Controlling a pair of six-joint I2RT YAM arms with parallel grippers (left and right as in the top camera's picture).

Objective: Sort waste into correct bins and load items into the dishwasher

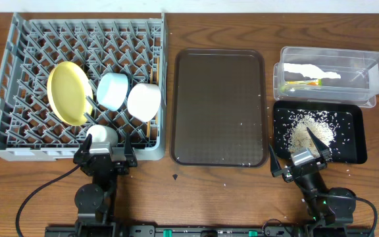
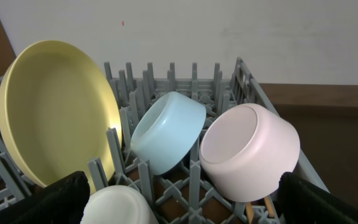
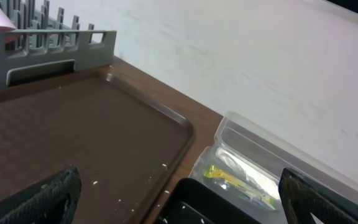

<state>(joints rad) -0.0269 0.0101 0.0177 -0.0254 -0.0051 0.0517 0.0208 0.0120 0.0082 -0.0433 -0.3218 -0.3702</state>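
The grey dishwasher rack [image 1: 5, 79] holds a yellow plate [image 1: 69, 92], a light blue bowl [image 1: 113, 89], a white bowl [image 1: 144, 100] and, at its front, a small white cup [image 1: 102, 135]. Chopsticks [image 1: 154, 79] lie along its right wall. My left gripper [image 1: 106, 147] is open at the rack's front; in the left wrist view the cup [image 2: 120, 205] sits low between its fingers [image 2: 61, 199], untouched. The clear tub [image 1: 367, 66] contains the wrapper [image 1: 299, 83] and napkin [image 1: 311, 70]. Rice scraps [image 1: 311, 130] lie in the black tray [image 1: 351, 148]. My right gripper [image 1: 297, 153] hangs open at that tray's near left corner.
A large dark brown serving tray [image 1: 219, 105] lies between the rack and the bins, with a few rice grains [image 1: 242, 123] scattered on it. In the right wrist view the serving tray [image 3: 73, 143] fills the left, with the tub [image 3: 272, 162] at right.
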